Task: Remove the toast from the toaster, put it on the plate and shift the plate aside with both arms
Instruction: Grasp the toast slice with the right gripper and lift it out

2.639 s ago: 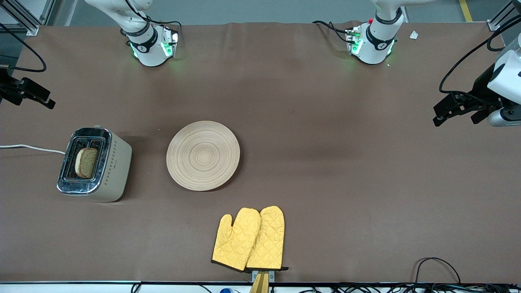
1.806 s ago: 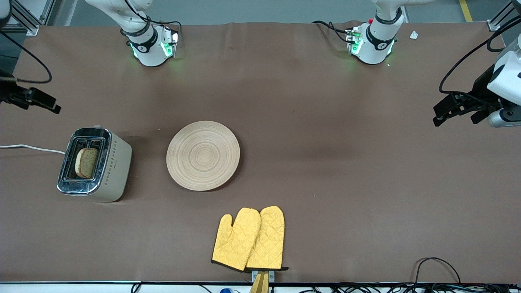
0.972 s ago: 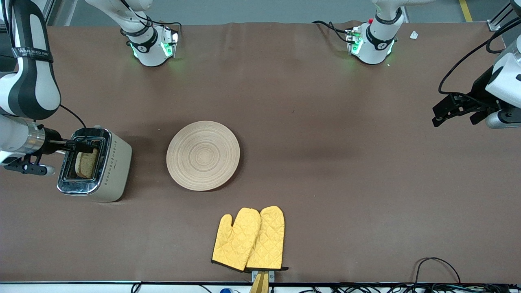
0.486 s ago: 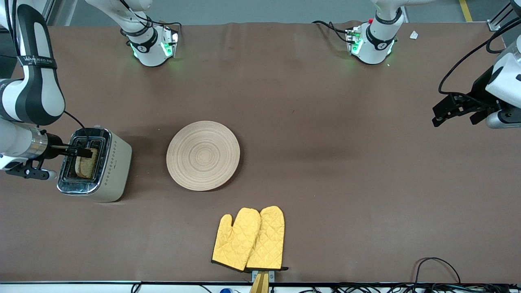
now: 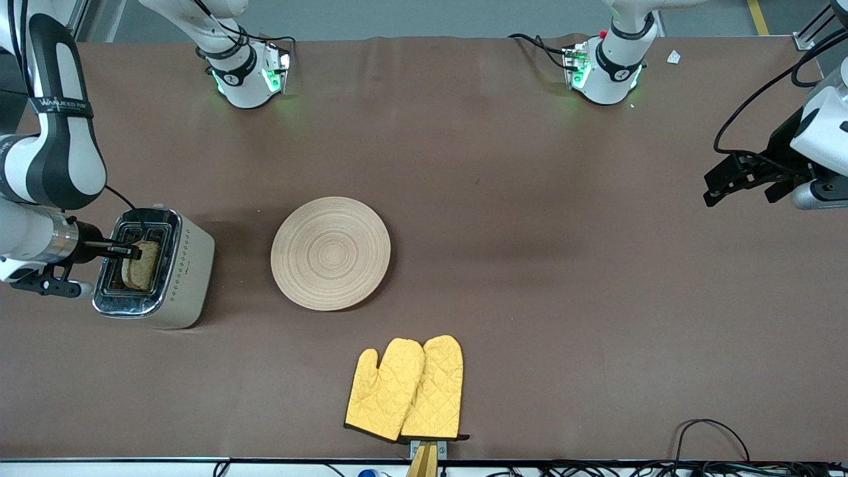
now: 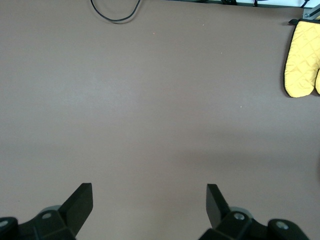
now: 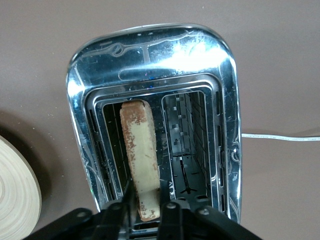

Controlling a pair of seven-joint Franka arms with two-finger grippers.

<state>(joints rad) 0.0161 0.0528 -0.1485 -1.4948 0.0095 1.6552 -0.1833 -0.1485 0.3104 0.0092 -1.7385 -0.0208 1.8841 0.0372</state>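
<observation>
The toast (image 5: 141,265) stands upright in one slot of the steel toaster (image 5: 189,265) toward the right arm's end of the table. My right gripper (image 5: 134,252) is over the toaster, its fingers shut on the toast's top edge. In the right wrist view the toast (image 7: 140,150) sits between the fingers of my right gripper (image 7: 146,205), inside the toaster (image 7: 150,60). The round wooden plate (image 5: 330,253) lies bare beside the toaster, and its rim shows in the right wrist view (image 7: 15,190). My left gripper (image 5: 739,192) waits open and empty over the left arm's end of the table, and it shows wide open in the left wrist view (image 6: 150,192).
A pair of yellow oven mitts (image 5: 405,389) lies nearer to the front camera than the plate, by the table's edge; they also show in the left wrist view (image 6: 302,60). The toaster's white cord (image 5: 53,242) runs off the table's end. The toaster's second slot is empty.
My right arm came in from the table's end, moved over the toaster and lowered its fingers onto the toast. The left arm, plate and mitts have not moved.
</observation>
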